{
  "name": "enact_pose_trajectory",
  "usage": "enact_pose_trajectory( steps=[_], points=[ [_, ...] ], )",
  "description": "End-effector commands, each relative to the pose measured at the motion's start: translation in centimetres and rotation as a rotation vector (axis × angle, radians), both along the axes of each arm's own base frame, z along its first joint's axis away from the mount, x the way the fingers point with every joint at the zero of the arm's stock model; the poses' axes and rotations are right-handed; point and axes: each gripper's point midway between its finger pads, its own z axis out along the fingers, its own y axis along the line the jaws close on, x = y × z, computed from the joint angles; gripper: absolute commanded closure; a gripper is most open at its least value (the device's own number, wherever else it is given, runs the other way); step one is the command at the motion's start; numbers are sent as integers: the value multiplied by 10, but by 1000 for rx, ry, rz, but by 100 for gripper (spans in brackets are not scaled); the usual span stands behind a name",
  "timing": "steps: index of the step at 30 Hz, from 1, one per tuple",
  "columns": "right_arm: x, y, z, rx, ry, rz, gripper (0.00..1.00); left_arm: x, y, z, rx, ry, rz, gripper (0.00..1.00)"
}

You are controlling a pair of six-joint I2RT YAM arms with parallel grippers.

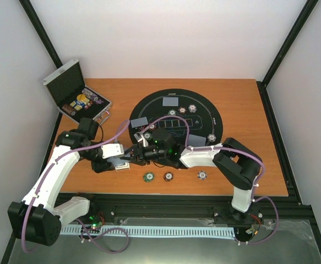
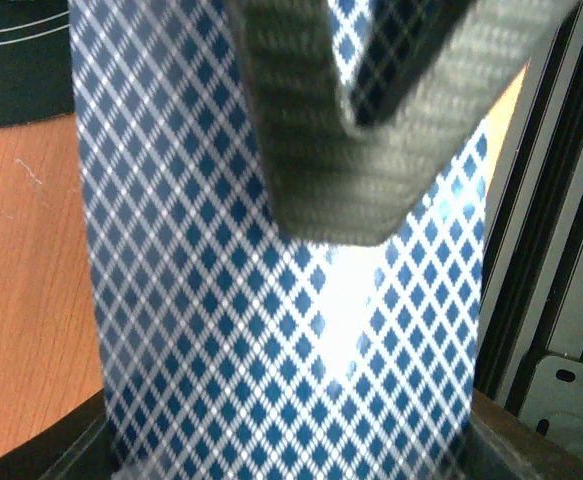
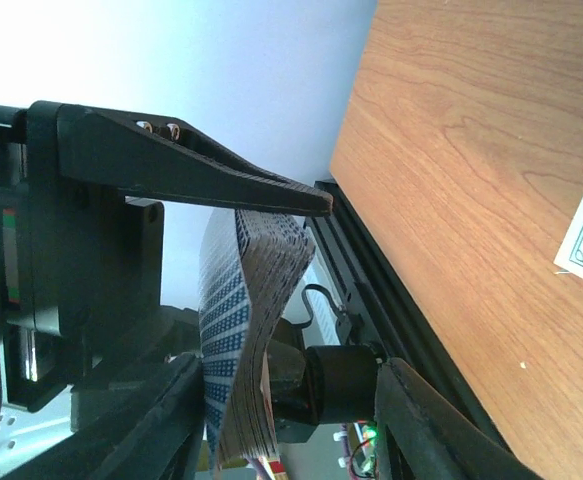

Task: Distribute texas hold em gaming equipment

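Mid-deal: the deck (image 2: 221, 300), blue-diamond backs up, is clamped edge to edge in the L gripper (image 1: 127, 160) over the table's (image 1: 248, 110) near-left part, just off the mat (image 1: 149, 104). It is held out flat and slightly bowed, prob. so a top card can be peeled away. The R gripper (image 1: 142, 155) faces it from the opp. side. Its fingers (image 2: 331, 150) straddle the deck's far end, jaws apart w/ a clear gap beside the cards in the R wrist view, so by the look of it nothing is pinched yet. Deck count: 1; no. of cards in it can't be told. On the mat, 3 card spots lie face down at separate seats, apparently one per player: a far card (image 1: 171, 102), a left card (image 1: 140, 122), a right card (image 1: 197, 141). Single or pair at each is too small to tell. Approx. 6 small discs (image 1: 191, 108) sit on the mat near those seats; the one nearest the arms is partly hidden. Off the mat, a spaced row along the near edge: green chip (image 1: 148, 176), brown-red chip (image 1: 168, 176), purple-white chip (image 1: 202, 175), 1 of each, likely staged for handing out. The case (image 1: 66, 82) stands open at far left w/ more pieces inside, uncounted.
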Motion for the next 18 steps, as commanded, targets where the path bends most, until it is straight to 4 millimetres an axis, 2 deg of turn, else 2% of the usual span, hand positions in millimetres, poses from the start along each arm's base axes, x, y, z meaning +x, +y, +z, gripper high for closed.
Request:
enact_pose_trajectory(
  steps=[1, 6, 14, 18],
  points=[
    [12, -19, -28, -115, 26, -68, 56, 3, -4, 19, -30, -53, -17, 99],
    [14, -20, -13, -98, 2, -73, 67, 3, -4, 17, -30, -48, -17, 99],
    [21, -30, 5, -86, -24, -94, 91, 2, -3, 14, -20, -46, -18, 99],
    [34, -41, 11, -100, -45, -115, 94, 1, -2, 12, -15, -45, -16, 99]
  ],
)
